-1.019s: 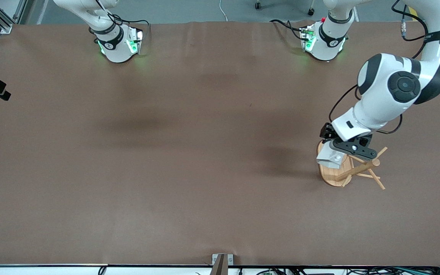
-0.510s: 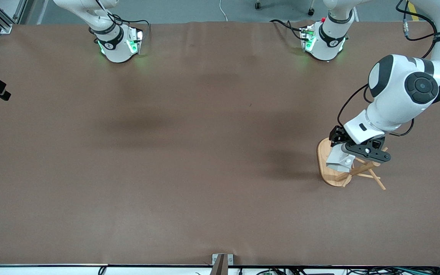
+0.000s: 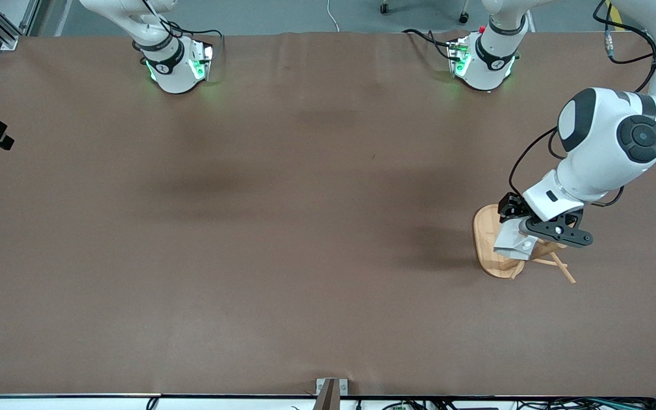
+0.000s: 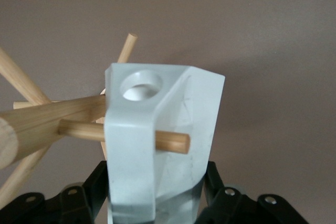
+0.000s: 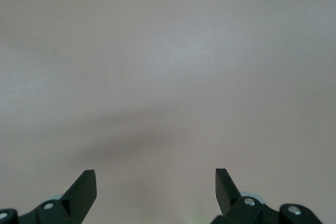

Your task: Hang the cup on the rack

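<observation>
My left gripper (image 3: 517,234) is starting to open around the white faceted cup (image 3: 511,241), over the bamboo rack (image 3: 484,234), beside the rack's post. In the left wrist view the cup (image 4: 197,114) fills the middle, with black fingers (image 4: 97,184) on both sides of it. A thin peg (image 4: 173,142) passes under the flat tab handle (image 4: 131,140), and its tip shows against the cup's body. The handle's round hole (image 4: 140,85) has no peg in it. The rack's post (image 4: 47,124) lies beside the cup. My right gripper (image 5: 156,182) is open and empty above bare table; it shows at the left edge of the front view.
The brown table (image 3: 282,228) carries only the rack, at the left arm's end. Both arm bases (image 3: 177,62) stand along its far edge. Other pegs (image 3: 564,272) stick out of the rack toward the front camera.
My left gripper has carried the cup sideways over the rack, from above the base's edge toward the post and pegs. The right arm waits unmoved.
</observation>
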You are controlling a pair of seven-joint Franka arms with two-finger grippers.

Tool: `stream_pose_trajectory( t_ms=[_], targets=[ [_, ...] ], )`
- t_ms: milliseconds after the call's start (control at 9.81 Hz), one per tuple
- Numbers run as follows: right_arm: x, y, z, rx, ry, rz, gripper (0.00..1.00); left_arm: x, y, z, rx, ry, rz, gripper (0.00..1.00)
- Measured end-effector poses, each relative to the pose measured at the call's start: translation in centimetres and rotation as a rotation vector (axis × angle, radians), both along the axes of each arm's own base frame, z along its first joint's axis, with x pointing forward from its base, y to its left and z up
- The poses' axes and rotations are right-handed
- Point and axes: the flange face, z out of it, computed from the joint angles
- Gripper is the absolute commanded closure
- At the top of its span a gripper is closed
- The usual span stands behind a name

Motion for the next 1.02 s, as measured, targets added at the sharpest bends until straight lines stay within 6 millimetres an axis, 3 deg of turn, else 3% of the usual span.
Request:
stream_pose_trajectory(
  t_ms=[408, 611, 713, 917, 1019],
  targets=[
    [0.0, 0.0, 0.0, 0.0, 0.0, 0.0, 0.0, 0.3, 0.0, 0.7, -0.004, -0.015, 0.002, 0.0],
    [-0.2, 0.0, -0.2, 0.002, 0.018, -0.001, 0.0, 0.5, -0.3, 3.0, -0.001, -0.046, 0.007, 0.0],
    [-0.2, 0.0, -0.2, 0.003, 0.02, -0.001, 0.0, 0.2, -0.6, 5.4, 0.009, -0.043, 0.016, 0.0],
    [-0.2, 0.1, -0.2, 0.005, 0.021, 0.0, 0.0, -0.9, -1.2, 12.0, 0.045, -0.037, 0.016, 0.0],
    [-0.2, 0.1, -0.2, 0.008, 0.02, 0.0, 0.0, -1.1, -0.6, 15.5, 0.057, -0.074, 0.033, 0.0]
  ],
)
